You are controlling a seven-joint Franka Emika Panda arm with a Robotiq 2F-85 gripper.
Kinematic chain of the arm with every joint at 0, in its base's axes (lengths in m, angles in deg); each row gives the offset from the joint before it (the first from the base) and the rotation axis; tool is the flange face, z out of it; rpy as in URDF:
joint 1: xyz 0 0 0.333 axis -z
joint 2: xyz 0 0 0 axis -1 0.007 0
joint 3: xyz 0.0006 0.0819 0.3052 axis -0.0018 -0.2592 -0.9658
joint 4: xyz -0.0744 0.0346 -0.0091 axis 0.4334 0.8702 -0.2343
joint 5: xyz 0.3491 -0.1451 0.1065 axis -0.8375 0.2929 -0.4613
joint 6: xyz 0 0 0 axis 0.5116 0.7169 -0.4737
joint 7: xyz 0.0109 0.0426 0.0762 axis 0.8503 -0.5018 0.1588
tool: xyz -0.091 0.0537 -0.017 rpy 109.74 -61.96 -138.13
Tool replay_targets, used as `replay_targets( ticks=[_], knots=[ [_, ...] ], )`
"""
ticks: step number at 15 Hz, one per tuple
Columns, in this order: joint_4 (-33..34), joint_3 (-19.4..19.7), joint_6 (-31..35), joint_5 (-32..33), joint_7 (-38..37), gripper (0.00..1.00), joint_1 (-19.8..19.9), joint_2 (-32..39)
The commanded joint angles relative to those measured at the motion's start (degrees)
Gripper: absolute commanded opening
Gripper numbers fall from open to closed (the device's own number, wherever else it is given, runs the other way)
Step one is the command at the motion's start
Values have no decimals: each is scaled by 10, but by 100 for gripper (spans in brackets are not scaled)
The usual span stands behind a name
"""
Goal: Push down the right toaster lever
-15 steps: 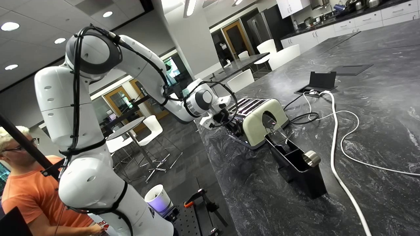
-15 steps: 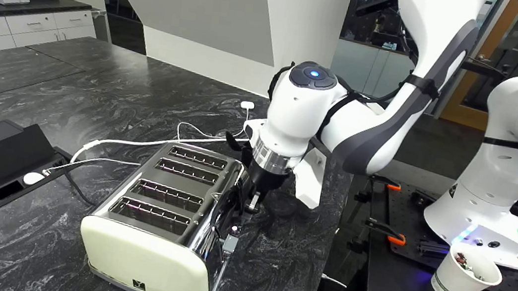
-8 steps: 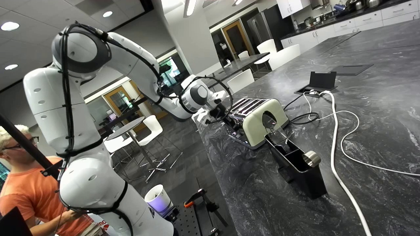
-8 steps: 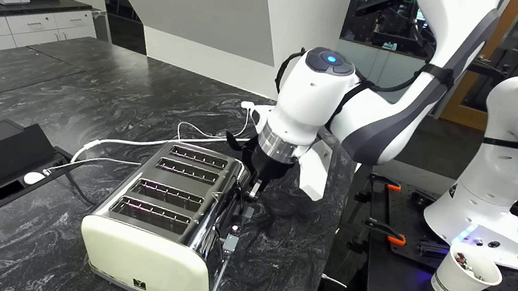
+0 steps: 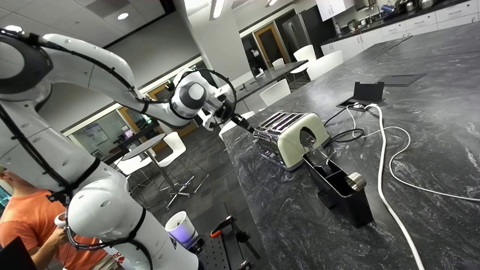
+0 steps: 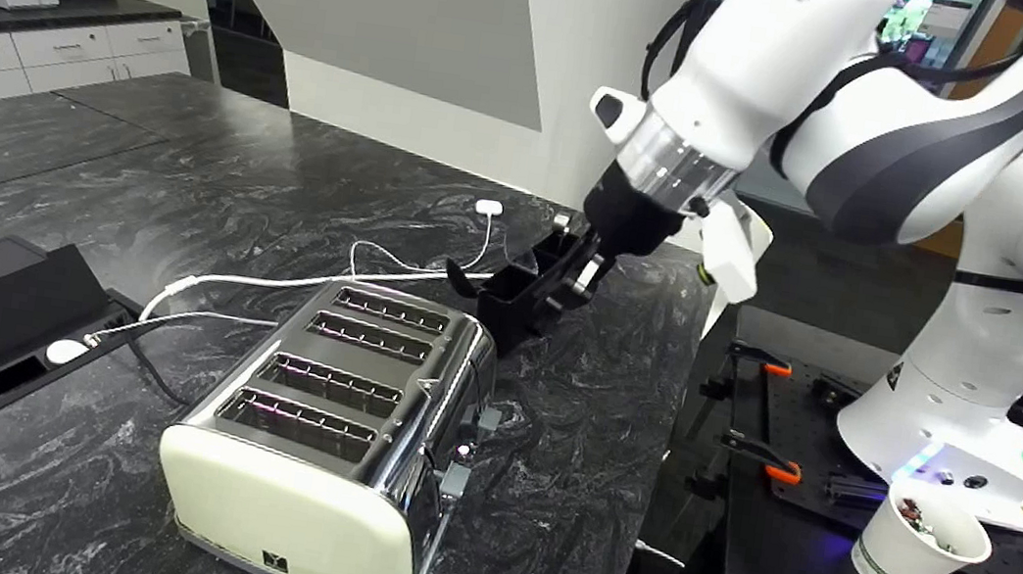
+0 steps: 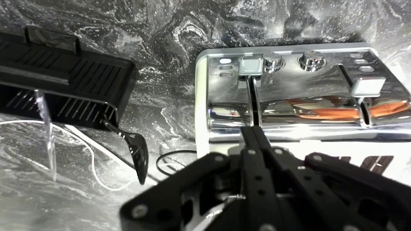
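Up and back swung the arm (image 5: 93, 75) over the half second before, lifting the gripper (image 7: 256, 129) from low beside the toaster (image 6: 319, 469) to about its top edge; the toaster itself stayed put on the dark tabletop (image 6: 558, 530). The gripper's fingers (image 7: 249, 138) lay pressed together, with nothing held between them. In an exterior view their tips (image 5: 248, 127) met the outline of the toaster's rim, but whether they touched it could not be told. The toaster stood upright near the tabletop's edge, its four slots (image 6: 331, 385) facing up and its lever side towards the arm. In the wrist view, the lever (image 7: 250, 66) nearer the black caddy (image 7: 64, 73) sat at the base end of its track, close to a knob (image 7: 273, 62), with a small light (image 7: 225, 60) lit beside it, while the other lever (image 7: 368, 86) stood partway along its track. The caddy stood beside the toaster, apart from it, a dark spoon-shaped utensil (image 7: 136, 152) leaning out. White cables (image 5: 381, 165) ran to a black flip-up box (image 5: 368, 91).
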Motion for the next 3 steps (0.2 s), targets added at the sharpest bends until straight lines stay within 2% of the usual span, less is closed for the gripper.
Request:
replay_targets(
  ticks=[1, 3],
  knots=[
    [-60, -26, -59, -78, 79, 0, 0, -138],
    [-68, -35, -84, -112, 116, 0, 0, -186]
  ],
)
